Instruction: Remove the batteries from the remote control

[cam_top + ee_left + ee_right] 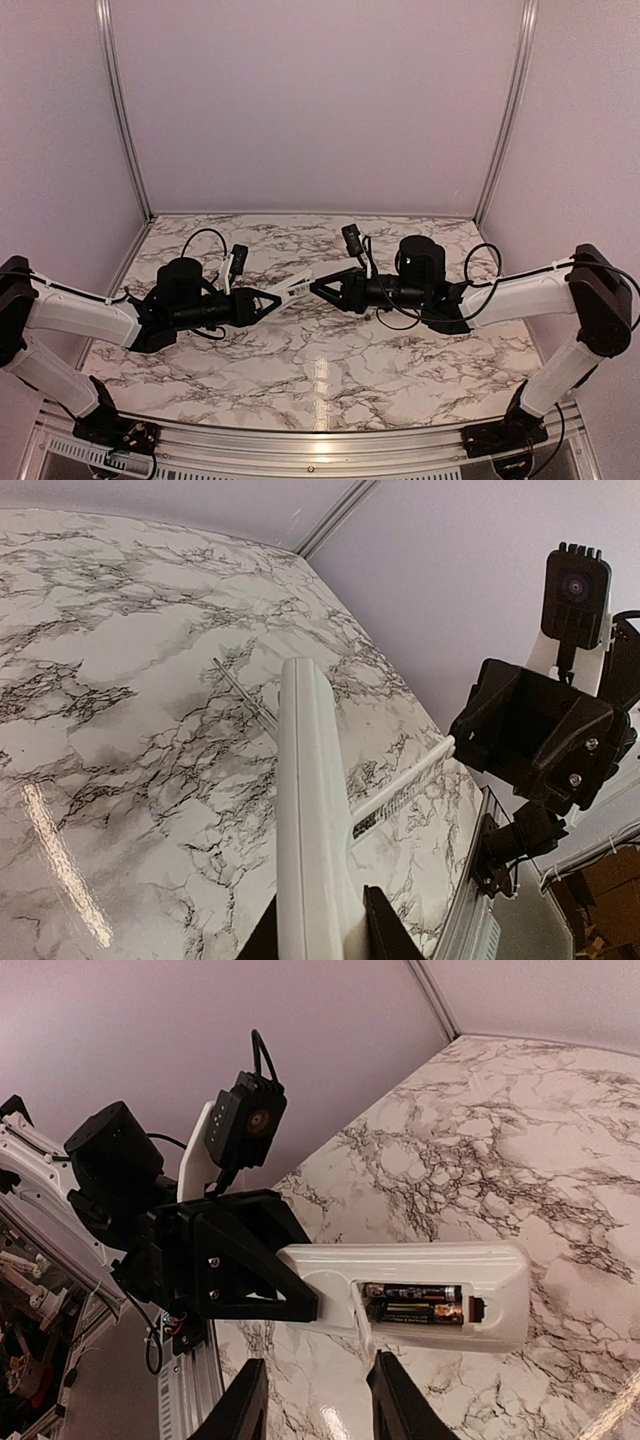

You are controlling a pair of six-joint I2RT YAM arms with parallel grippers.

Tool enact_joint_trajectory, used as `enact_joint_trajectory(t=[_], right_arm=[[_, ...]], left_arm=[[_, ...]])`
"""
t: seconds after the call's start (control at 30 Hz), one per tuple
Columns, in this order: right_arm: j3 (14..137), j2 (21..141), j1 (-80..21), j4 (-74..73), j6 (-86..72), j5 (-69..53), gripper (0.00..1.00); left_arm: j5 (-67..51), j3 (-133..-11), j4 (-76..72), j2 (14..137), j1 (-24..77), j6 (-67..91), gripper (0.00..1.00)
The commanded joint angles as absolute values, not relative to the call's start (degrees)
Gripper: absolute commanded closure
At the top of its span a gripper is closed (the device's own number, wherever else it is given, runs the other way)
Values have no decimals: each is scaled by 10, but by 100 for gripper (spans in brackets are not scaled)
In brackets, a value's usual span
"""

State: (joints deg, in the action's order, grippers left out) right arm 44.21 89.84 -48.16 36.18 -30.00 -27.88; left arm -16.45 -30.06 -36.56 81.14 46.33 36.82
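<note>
My left gripper (272, 297) is shut on the white remote control (293, 286) and holds it in the air over the middle of the table, its free end towards the right arm. In the right wrist view the remote control (420, 1265) shows its open recess with the two dark batteries (412, 1303) lying side by side inside. My right gripper (318, 1360) is open just below that recess. The white cover piece (400, 790) slants from the remote control (310, 810) to the right gripper, against one finger (395, 1400). My left gripper (322, 920) clamps the remote's near end.
A thin grey reflection shows on the marble table (330, 370) beyond the remote. Purple walls enclose the back and both sides. A metal rail (300, 455) runs along the near edge. Both arms meet at mid-table.
</note>
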Motion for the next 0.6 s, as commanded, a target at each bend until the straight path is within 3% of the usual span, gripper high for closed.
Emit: enact_joint_trajectory(t=[0.0, 0.57], right_arm=[[456, 921, -499, 326, -299, -288, 65], [463, 959, -499, 329, -302, -276, 65]], left_arm=[[-178, -339, -417, 816, 466, 356, 100], [-163, -344, -410, 832, 461, 354, 100]])
